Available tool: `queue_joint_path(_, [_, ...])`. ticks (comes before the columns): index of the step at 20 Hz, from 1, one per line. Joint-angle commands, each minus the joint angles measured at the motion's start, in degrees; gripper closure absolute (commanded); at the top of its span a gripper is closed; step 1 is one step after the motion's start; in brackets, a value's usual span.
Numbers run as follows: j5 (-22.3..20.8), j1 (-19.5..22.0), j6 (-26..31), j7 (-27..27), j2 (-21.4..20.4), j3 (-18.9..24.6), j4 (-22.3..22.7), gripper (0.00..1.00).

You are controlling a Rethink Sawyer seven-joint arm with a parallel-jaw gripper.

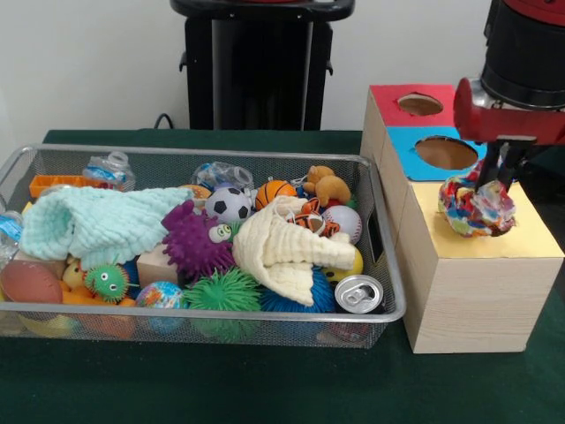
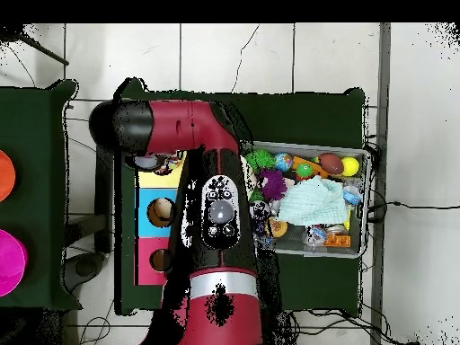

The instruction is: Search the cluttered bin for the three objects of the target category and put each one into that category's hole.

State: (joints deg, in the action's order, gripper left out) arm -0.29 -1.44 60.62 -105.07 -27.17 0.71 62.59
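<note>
My gripper (image 1: 496,184) is at the right of the front view, above the yellow top (image 1: 530,240) of the pale wooden box. It is shut on a patchwork fabric bundle (image 1: 475,208) with red, blue, yellow and white patches. The bundle hangs just over the yellow top and covers the hole; only a dark sliver shows under it. The wire mesh bin (image 1: 177,311) stands to the left, full of clutter. I see no other patchwork bundle in it. In the overhead view my arm (image 2: 216,216) hides the gripper and most of the yellow top (image 2: 175,169); the bin (image 2: 310,254) lies to its right.
The blue-topped box (image 1: 406,146) and the red-topped box (image 1: 388,93) stand behind the yellow one. The bin holds a mint cloth (image 1: 97,225), a cream cloth (image 1: 282,252), a purple spiky ball (image 1: 190,243), a soccer ball (image 1: 229,205) and a can (image 1: 359,293).
</note>
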Motion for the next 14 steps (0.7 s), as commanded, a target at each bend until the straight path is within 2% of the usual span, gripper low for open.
queue_joint_path(1, [2.38, -1.37, -2.48, -13.12, -0.94, 0.93, 8.60, 1.00])
queue_joint_path(8, [3.41, -1.60, -3.69, -12.54, -0.45, 0.56, 9.34, 1.00])
queue_joint_path(14, [3.04, 0.15, -5.64, -8.71, 1.46, 1.60, 8.67, 1.00])
